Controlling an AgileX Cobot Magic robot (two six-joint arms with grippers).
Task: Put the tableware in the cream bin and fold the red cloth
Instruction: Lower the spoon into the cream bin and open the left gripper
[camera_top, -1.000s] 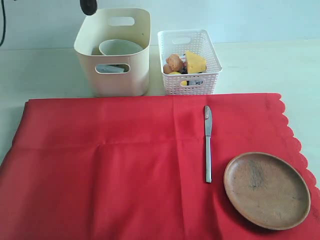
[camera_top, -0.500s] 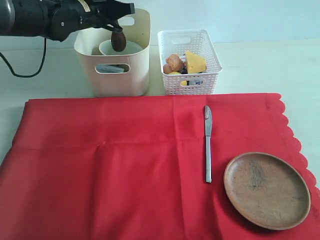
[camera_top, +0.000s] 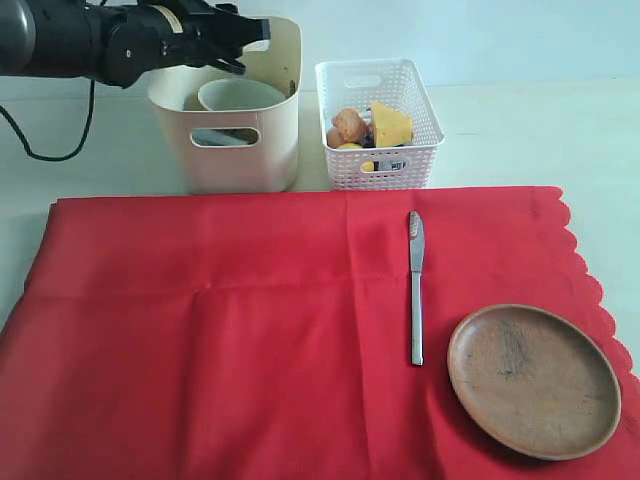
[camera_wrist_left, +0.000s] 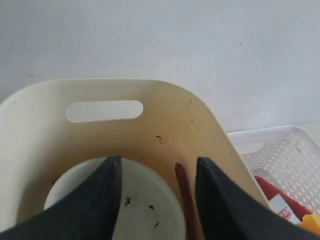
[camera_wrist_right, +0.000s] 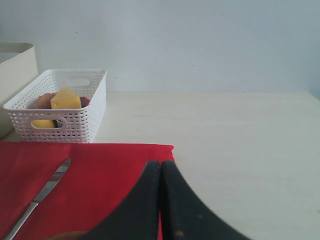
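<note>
Tableware is only partly binned: a pale bowl (camera_top: 240, 93) is sat inside the cream bin (camera_top: 235, 165) at the far left of the tabletop (camera_top: 520, 130). A dark wooden spoon (camera_wrist_left: 181, 187) can be seen stood up between the bowl and the bin's wall. Something greyish is glimpsed through the bin's near handle slot, but what it is can't be told.

The left gripper (camera_wrist_left: 157, 162) is held just above the bin's opening with its jaws apart and nothing clamped. The spoon is seen in the gap below them, not gripped.

The silver knife (camera_top: 415, 290) is laid flat on the red cloth (camera_top: 200, 330), right of the middle, lined up far-to-near. The brown plate (camera_top: 533, 380) is parked on the cloth's near right part, just beside the knife's near end but apart from it. The cloth is spread out flat, not folded, scalloped edge on the right.

A white lattice basket (camera_top: 378, 150) with food pieces in it is placed just right of the bin.

The right gripper (camera_wrist_right: 160, 167) is held above the right side of the cloth, jaws pressed together, nothing in them.
</note>
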